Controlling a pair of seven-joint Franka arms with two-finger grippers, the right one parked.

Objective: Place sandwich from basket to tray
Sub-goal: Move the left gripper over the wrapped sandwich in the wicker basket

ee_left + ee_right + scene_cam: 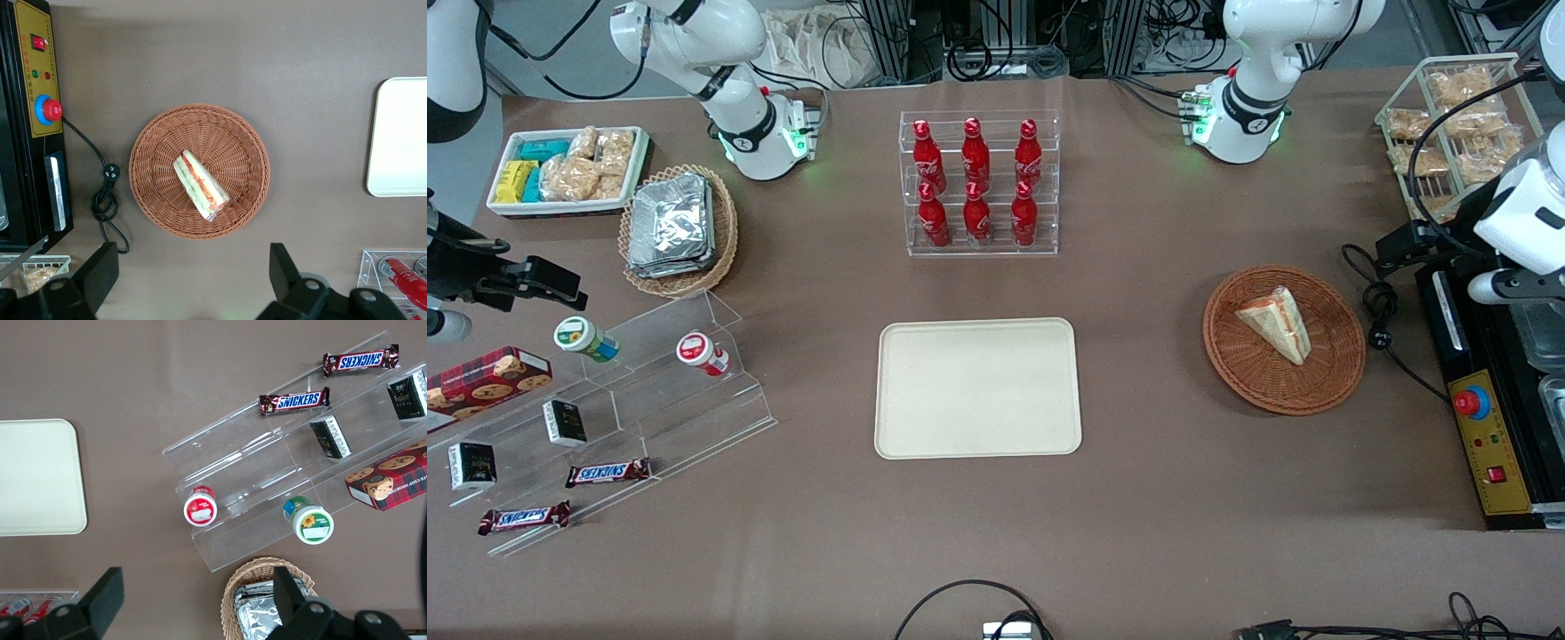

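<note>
Currently, by label:

Claw: the claw (190, 287) of the working arm hangs high over the surface (1156, 498), its two dark fingers (290, 270) spread wide apart and holding nothing.

Sandwich: the sandwich (200, 185) lies on its side in the basket, directly below the claw and well apart from it; white bread outside, red, orange and green layers showing along the cut edge, clear wrap around it.

Basket: the basket (1334, 373) sits beneath the claw on the brown surface, round and reddish-brown, with only the sandwich inside.

Tray: the tray (978, 388) lies flat, off to the side of the claw toward the parked arm's end, well apart from the basket, cream-beige and bare.

Control box: the black and yellow control box (1489, 444) with a red button stands near the basket, toward the working arm's end, lower than the claw.

Cable: a black cable (103, 193) coils on the surface between the control box and the basket.

Bottle rack: a clear rack of red bottles (978, 182) stands farther from the front camera than the tray.
</note>
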